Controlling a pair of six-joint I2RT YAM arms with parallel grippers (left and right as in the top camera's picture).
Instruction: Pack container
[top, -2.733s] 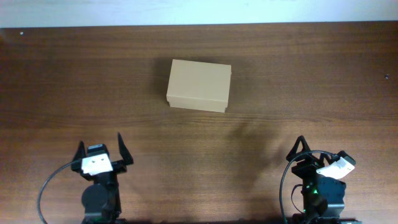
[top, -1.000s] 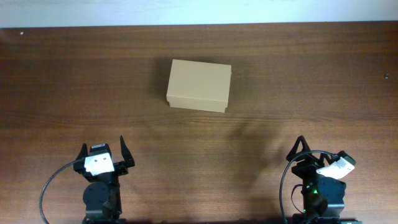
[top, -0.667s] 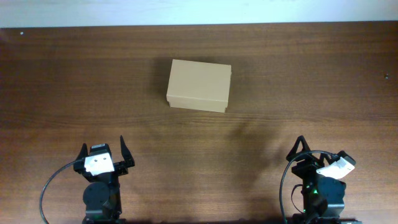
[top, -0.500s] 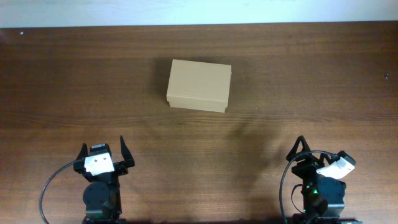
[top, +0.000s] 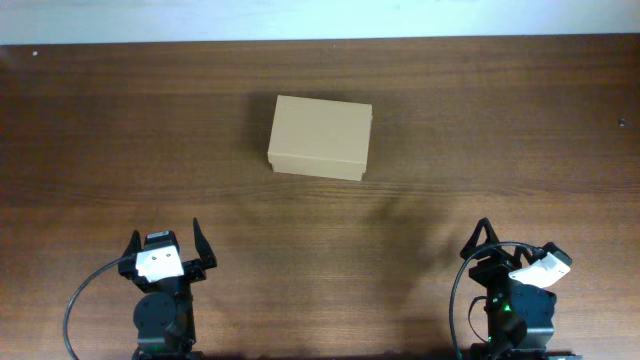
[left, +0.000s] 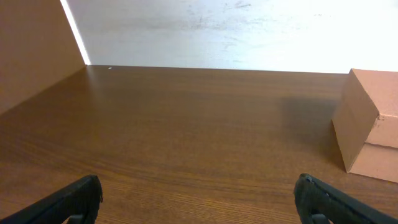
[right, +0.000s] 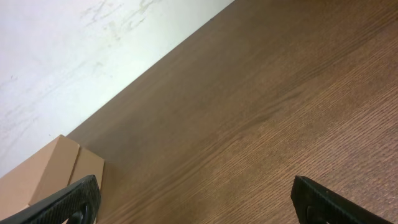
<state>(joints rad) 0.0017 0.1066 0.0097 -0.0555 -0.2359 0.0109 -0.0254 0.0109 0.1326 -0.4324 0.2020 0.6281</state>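
Note:
The container (top: 320, 137) is a plain tan cardboard box with its lid shut, standing at the far middle of the wooden table. It shows at the right edge of the left wrist view (left: 372, 127) and at the lower left of the right wrist view (right: 43, 171). My left gripper (top: 165, 233) is open and empty near the front left edge, far from the box; its fingers are spread wide in the left wrist view (left: 199, 194). My right gripper (top: 512, 243) is open and empty at the front right, also spread wide in its wrist view (right: 196, 195).
The dark wooden table (top: 480, 130) ends at a white wall (top: 320, 18) at the back. Nothing else lies on the table in view. A brown panel (left: 28, 50) stands at the left of the left wrist view.
The left gripper has drawn back slightly toward the front edge since the earliest frame, then stayed still. The box and the right arm have not moved.

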